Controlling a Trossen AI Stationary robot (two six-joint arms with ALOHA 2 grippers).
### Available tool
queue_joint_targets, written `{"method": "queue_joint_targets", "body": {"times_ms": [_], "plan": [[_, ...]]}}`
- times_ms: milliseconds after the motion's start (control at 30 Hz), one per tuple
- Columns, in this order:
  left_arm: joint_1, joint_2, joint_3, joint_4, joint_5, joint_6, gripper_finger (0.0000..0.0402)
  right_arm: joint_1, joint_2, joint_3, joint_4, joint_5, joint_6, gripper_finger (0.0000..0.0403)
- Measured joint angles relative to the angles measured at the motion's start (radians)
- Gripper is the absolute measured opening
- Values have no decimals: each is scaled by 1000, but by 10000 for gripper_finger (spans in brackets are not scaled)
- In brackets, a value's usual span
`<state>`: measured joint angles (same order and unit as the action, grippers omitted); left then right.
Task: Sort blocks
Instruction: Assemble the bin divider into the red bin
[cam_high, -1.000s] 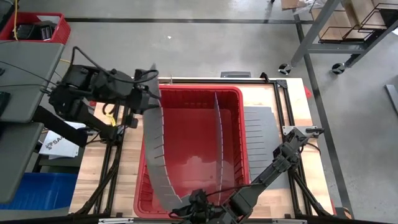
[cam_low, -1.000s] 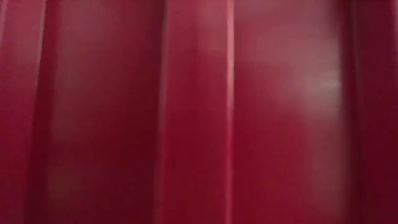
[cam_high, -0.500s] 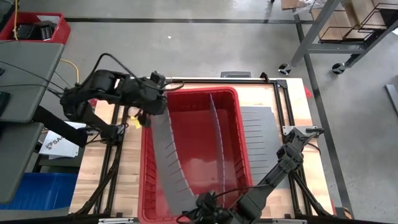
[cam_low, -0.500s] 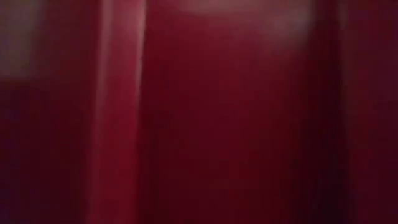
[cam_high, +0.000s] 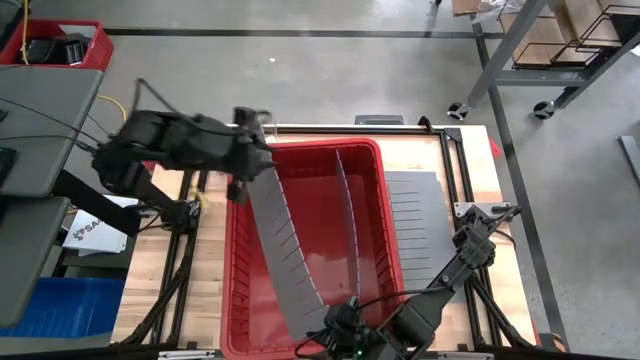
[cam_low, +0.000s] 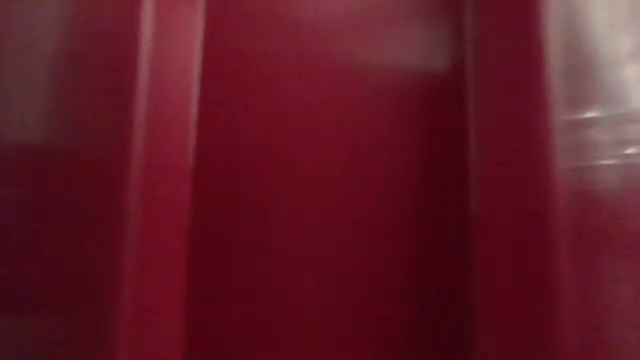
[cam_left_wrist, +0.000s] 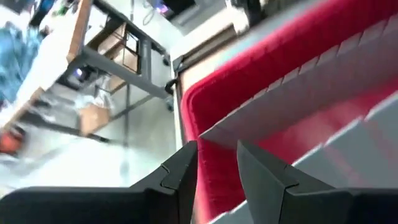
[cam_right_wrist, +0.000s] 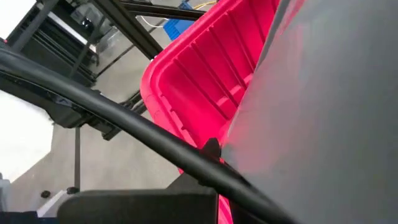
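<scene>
Two arms are near one long grey divider sheet (cam_high: 285, 250) that slants across the red bin (cam_high: 375, 160) on the wooden counter (cam_high: 210, 270). Left gripper (cam_high: 245, 170) is at the bin's far left corner, fingers (cam_left_wrist: 180, 177) part open near the sheet's upper end; the left wrist view shows the two dark tips apart with nothing caught between them. Right gripper (cam_high: 345, 335) sits at the bin's near rim by the sheet's lower end, fingers pressed together; whether they touch the sheet cannot be told. A second divider (cam_high: 345, 215) stands upright inside the bin, roughly mid-bin. A third grey slotted sheet (cam_high: 415, 225) lies flat on the counter, just beside the bin's right wall. Low view is filled by red bin wall only. Blocks: cannot tell where they are, no view shows any.
</scene>
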<state>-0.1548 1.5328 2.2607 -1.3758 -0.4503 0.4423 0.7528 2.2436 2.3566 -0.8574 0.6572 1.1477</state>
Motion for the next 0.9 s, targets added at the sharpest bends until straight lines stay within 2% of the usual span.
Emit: {"method": "queue_joint_targets", "body": {"times_ms": [133,200,267,333,433,533,633,700,833,900], "plan": [[-43,-60,26,-137,74,-459,101,0,0,0,-1,0,-2,0],[-86,-93,-13,-209,47,-685,78,0,-1,0,-13,2,-3,0],[-150,-154,-115,-179,9,-827,35,0,-1,0,-30,3,0,0],[-199,-192,-228,-196,-42,-983,10,0,-1,0,-31,3,2,0],[-209,-280,-489,-179,-94,-1204,3,0,-1,0,-31,6,-2,0],[-209,-336,-723,-205,-190,-1566,1,0,-2,0,-32,1,-3,0],[-204,-418,-871,-192,-317,-1949,1,1,-2,0,-35,0,-8,0],[-193,-488,-954,-197,-418,-2130,1,2,-2,0,-34,-6,-6,0],[-119,-597,-1119,-193,-443,-2356,0,2,-2,0,-32,-10,-28,0],[-85,-637,-1198,-195,-401,-2430,0,2,-2,0,-28,-10,-28,0]]}}
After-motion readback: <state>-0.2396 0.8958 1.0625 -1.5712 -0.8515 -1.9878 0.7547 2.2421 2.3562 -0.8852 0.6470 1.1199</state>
